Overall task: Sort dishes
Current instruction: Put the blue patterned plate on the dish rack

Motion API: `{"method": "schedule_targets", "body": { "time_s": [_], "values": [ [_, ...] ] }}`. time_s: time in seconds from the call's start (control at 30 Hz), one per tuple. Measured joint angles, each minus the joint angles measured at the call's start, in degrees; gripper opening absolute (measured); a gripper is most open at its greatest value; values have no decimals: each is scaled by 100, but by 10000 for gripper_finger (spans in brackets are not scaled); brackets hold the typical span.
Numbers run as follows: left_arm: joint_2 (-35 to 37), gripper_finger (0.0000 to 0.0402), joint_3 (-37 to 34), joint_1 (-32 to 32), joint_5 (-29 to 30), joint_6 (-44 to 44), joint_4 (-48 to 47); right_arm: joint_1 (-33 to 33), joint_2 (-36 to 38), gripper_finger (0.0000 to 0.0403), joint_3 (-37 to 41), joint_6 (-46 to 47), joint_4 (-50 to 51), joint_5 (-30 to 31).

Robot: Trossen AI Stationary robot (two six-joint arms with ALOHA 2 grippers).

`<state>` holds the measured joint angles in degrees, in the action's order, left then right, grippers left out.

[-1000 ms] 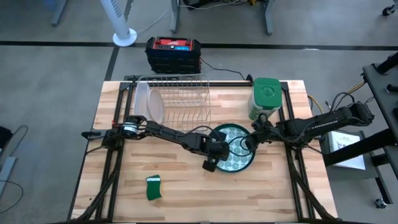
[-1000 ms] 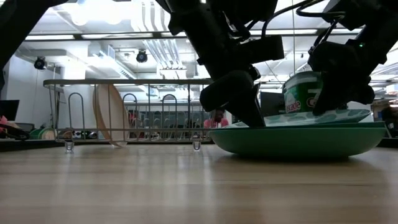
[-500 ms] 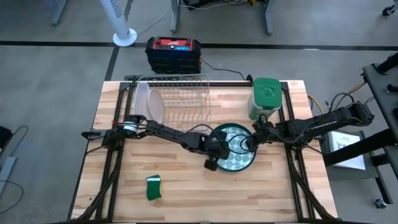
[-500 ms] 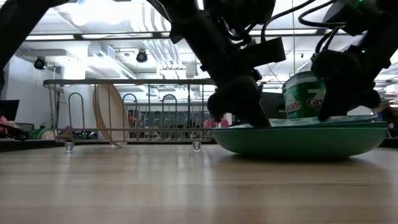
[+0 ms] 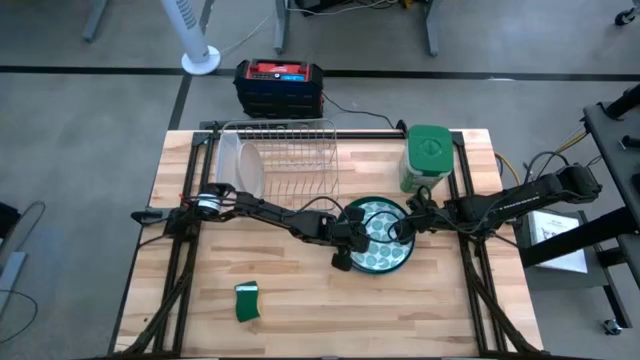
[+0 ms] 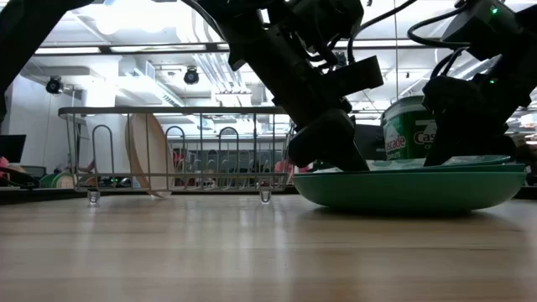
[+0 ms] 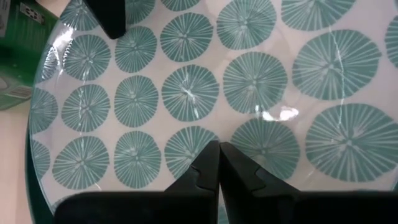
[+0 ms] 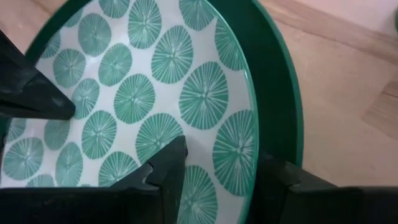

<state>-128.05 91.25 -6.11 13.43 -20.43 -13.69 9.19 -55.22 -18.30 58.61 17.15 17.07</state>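
Plates sit stacked right of the desk's middle in the high view: a patterned plate with teal discs lies inside a dark green plate, whose rim shows as a thin ring around it. The left gripper reaches in from the left edge and sits at the stack's left rim; the right gripper comes from the right edge to the stack's right rim. A whitish-clear plate stands on edge at the left end of the dish rack near the far edge, a green canister stands at the far right corner, and a small green sponge lies towards the near left corner.

The low view shows the green plate flat on the desk, both grippers down on it, and the canister behind.

From the left wrist view, the left claw's fingers are pressed together over the patterned plate, holding nothing.

In the right wrist view, the right claw's fingers stand partly apart astride the rim of the patterned plate, one finger inside it, the other outside over the green plate; I cannot tell whether they still pinch it
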Motion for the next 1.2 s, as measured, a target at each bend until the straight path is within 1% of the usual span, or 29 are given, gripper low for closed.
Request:
{"method": "schedule_targets", "body": {
  "time_s": [0.13, 0.37, 0.6, 0.73, 0.9, 1.2],
  "values": [
    [0, 0, -7, 2, -2, -4, 60, -10, 4, 115, 37, 2, -49, 61],
    [4, 0, -12, 0, -9, -7, 81, -19, 39, 38, 7, -58, -124, 201],
    [51, 0, -10, 0, -52, -7, 173, -15, 329, 32, 9, -232, -64, 143],
    [165, 0, -12, 0, -99, -10, 157, -8, 643, 8, 4, -249, 7, 125],
    [241, 0, -12, 3, -86, -176, 161, -4, 955, 2, 2, -249, 237, 97],
    [258, 0, -12, 4, -58, -168, 116, -4, 1001, 0, 2, -182, 363, -101]
  ]
}}
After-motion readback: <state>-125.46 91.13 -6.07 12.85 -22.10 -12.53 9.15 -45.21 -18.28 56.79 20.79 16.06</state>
